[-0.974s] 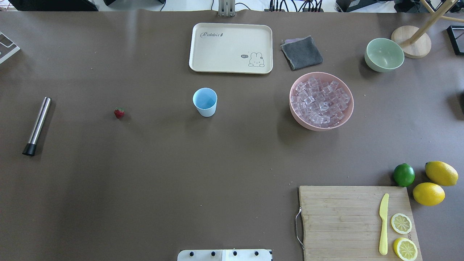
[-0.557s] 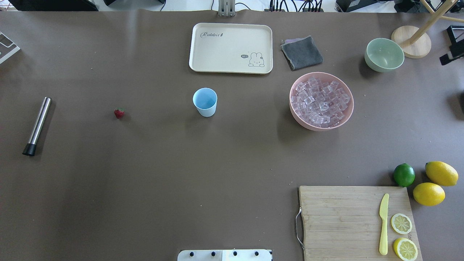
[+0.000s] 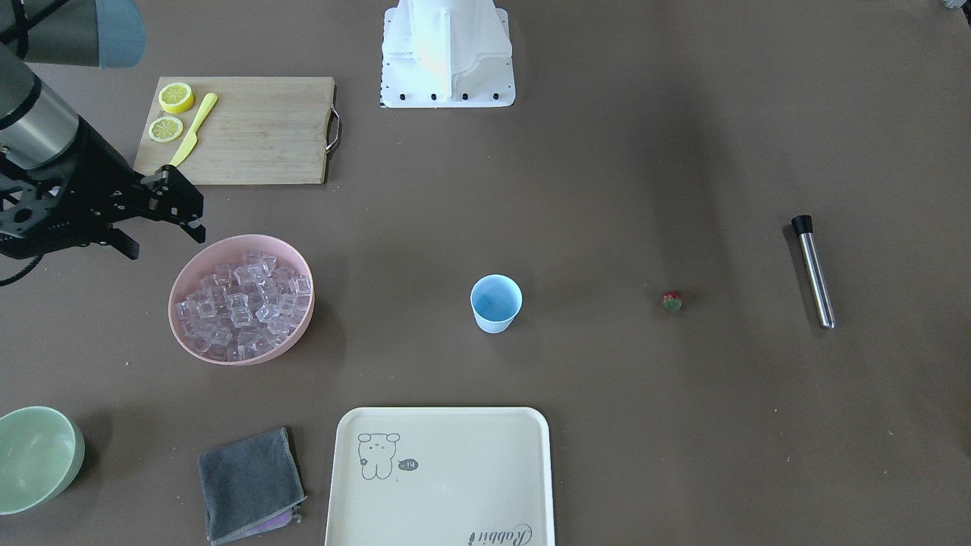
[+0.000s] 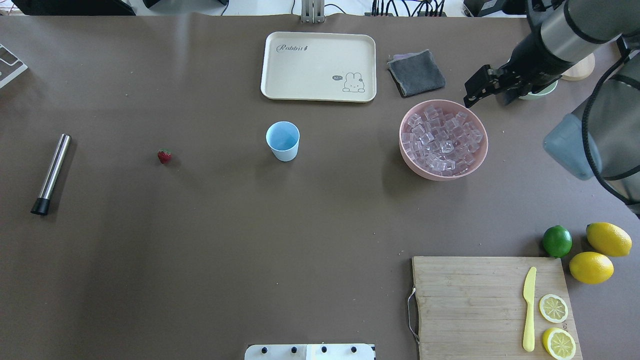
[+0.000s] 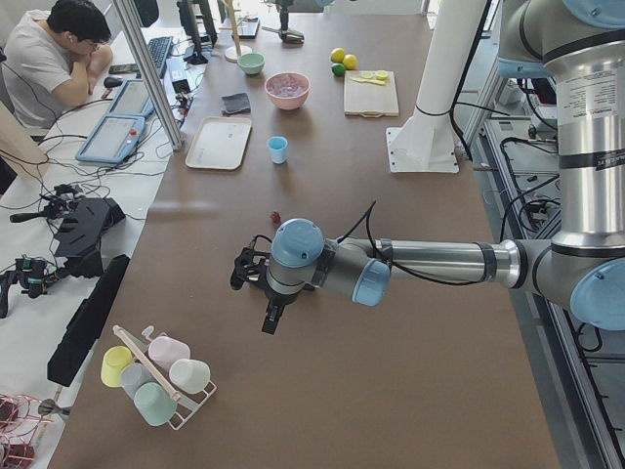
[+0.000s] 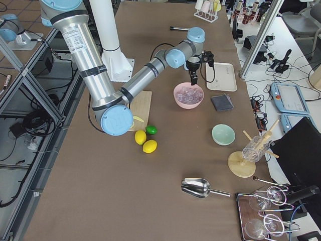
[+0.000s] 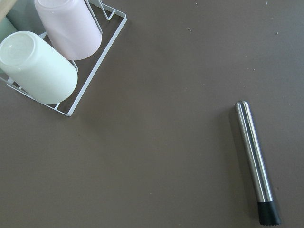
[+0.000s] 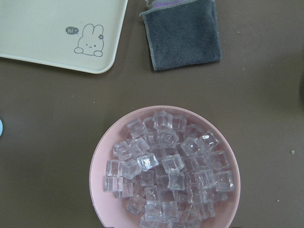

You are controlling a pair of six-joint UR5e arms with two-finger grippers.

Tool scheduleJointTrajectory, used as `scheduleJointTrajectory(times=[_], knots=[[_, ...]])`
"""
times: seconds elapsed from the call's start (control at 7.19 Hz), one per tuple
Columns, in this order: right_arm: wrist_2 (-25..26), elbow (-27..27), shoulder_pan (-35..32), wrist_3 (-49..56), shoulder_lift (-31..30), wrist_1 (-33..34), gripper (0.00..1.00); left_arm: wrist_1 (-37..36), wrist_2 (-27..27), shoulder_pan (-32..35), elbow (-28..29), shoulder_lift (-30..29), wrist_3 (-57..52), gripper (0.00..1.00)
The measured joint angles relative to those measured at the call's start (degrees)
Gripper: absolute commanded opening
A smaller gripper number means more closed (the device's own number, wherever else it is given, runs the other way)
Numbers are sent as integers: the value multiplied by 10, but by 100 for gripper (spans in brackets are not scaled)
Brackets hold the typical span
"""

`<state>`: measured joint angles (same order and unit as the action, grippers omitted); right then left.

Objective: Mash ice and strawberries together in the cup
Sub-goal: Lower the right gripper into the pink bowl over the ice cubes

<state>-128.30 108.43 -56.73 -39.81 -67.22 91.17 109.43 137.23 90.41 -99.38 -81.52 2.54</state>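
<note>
Overhead exterior: right tool (image 4: pixel 485 99) hanging above the pink bowl (image 4: pixel 440 176), jaws spread, nothing held.
Left tool (image 5: pixel 256 293): out near the worktop's left end, with the steel muddler (image 7: pixel 255 159) below in its wrist view; open or closed impossible to tell from here.
Ice (image 4: pixel 442 140): heaped in the pink bowl toward the worktop's right end, well apart from the cup.
Cup (image 4: pixel 283 141): upright mid-worktop, nearer the far edge, apparently empty.
Strawberry (image 4: pixel 164 156): lying on the bare worktop between cup and muddler, toward the left edge.
Step in hand: most likely fetching ice, with nothing in the cup yet.
Approach: straight down onto one cube on top of the heap, away from the bowl's wall.
Grip: closing on flat faces, not corners; glassy, so likely slippery.
Carry: lifting clear of the rim before crossing to the cup.
Release: low over the mouth, to avoid a bounce-out or tipping so light a cup.
</note>
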Motion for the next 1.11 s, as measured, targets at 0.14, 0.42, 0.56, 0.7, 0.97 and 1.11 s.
scheduleJointTrajectory(times=[0.14,0.42,0.56,0.7,0.97,1.11], knots=[[28,-11,35,-24,-6,-30,97,0,0,0,1,-2,-1,98],[73,-44,80,-54,-11,-76,97,0,0,1,1,-5,-2,98],[86,-69,90,-57,-10,-105,95,0,0,1,1,-5,-2,98],[92,-97,95,-58,-8,-136,94,0,0,1,1,-5,-3,98],[95,-133,101,-59,-10,-175,93,0,0,1,2,-7,-3,98],[95,-137,103,-60,-12,-180,93,0,0,1,2,-9,-3,98]])
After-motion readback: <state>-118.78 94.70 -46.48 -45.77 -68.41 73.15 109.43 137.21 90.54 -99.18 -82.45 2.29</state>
